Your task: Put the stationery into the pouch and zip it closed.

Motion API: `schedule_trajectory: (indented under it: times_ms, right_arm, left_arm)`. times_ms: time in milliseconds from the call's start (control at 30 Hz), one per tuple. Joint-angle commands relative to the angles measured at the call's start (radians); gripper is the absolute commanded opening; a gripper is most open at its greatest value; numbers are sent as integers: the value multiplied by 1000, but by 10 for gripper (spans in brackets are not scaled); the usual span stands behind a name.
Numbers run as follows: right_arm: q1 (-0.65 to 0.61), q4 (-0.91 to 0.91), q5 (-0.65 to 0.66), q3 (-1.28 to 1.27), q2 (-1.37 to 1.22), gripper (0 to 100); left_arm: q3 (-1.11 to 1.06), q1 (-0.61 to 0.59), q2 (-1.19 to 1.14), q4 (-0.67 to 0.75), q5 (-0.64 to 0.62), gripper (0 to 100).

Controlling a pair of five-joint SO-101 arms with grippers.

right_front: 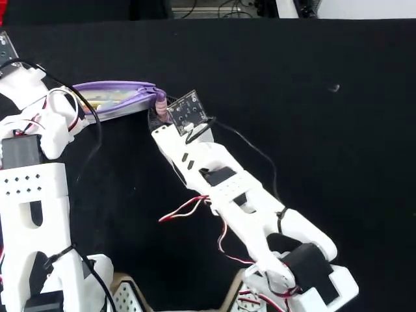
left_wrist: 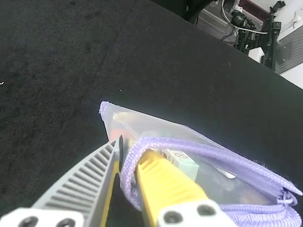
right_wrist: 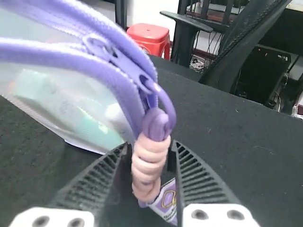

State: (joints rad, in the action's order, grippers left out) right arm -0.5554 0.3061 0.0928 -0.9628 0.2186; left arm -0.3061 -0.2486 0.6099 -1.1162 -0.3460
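The clear pouch (right_front: 112, 99) with purple zip trim is held up above the back left of the black table, with stationery inside, a pale green eraser (left_wrist: 182, 163) among it. In the left wrist view my left gripper (left_wrist: 127, 151), one grey finger and one yellow finger (left_wrist: 163, 177), is shut on the purple trim at one end of the pouch (left_wrist: 156, 130). At the other end my right gripper (right_wrist: 149, 153) is part open around the pink ribbed zip pull (right_wrist: 149, 165), which hangs from the purple slider (right_wrist: 142, 80). The high view shows the right gripper (right_front: 160, 112) at the pouch's right end.
Black cloth covers the whole table (right_front: 312, 97), with free room to the right and behind the pouch. The left arm's white body (right_front: 32, 188) and loose red and white wires (right_front: 188, 208) lie toward the front. Chairs and a red stool (right_wrist: 149, 38) stand beyond the table.
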Motion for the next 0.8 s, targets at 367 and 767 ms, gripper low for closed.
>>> schedule_trajectory:
  times_ms: [367, 767]
  right_arm:
    - [5, 25, 9, -10, 99, 102]
    - [61, -5, 9, 19, 101, 11]
  left_arm:
    - [-4, -12, -2, 11, -8, 30]
    - [-5, -8, -2, 9, 11, 30]
